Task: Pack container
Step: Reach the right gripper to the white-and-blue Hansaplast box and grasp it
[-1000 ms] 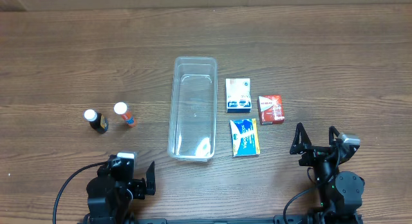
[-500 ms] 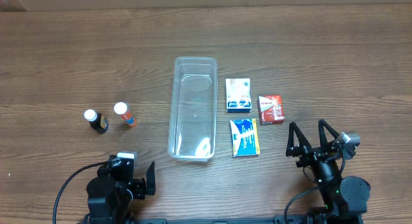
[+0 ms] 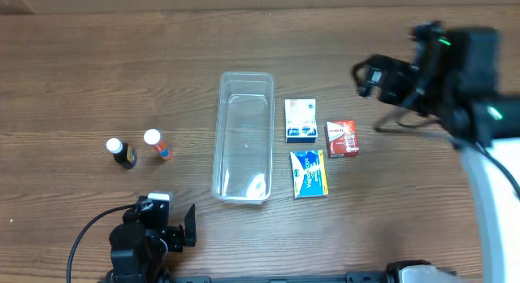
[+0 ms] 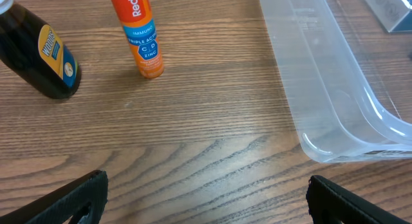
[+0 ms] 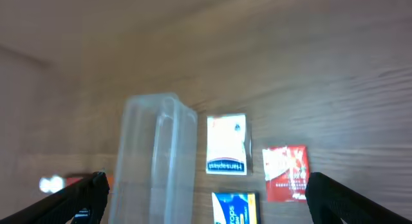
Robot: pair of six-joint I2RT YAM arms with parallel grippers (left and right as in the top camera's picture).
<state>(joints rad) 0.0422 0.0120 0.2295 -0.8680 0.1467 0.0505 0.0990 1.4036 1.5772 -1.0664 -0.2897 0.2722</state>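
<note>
The container (image 3: 221, 137) is a long clear plastic tub lying empty at the table's middle; it also shows in the left wrist view (image 4: 335, 102) and, blurred, in the right wrist view (image 5: 158, 159). My left gripper (image 3: 162, 222) is open and empty near the front edge, just short of the tub's near left corner (image 4: 206, 188). My right gripper (image 3: 382, 80) is raised high over the right side, open and empty (image 5: 206, 192), looking down on the tub and boxes.
Three small boxes lie right of the tub: white-blue (image 3: 301, 120), red (image 3: 342, 139), blue-yellow (image 3: 309, 173). A dark bottle (image 3: 122, 153) and an orange tube (image 3: 157, 145) stand left of it, both in the left wrist view.
My right arm has swung up from the front right edge to high over the back right of the table. The left arm and all objects have not moved.
</note>
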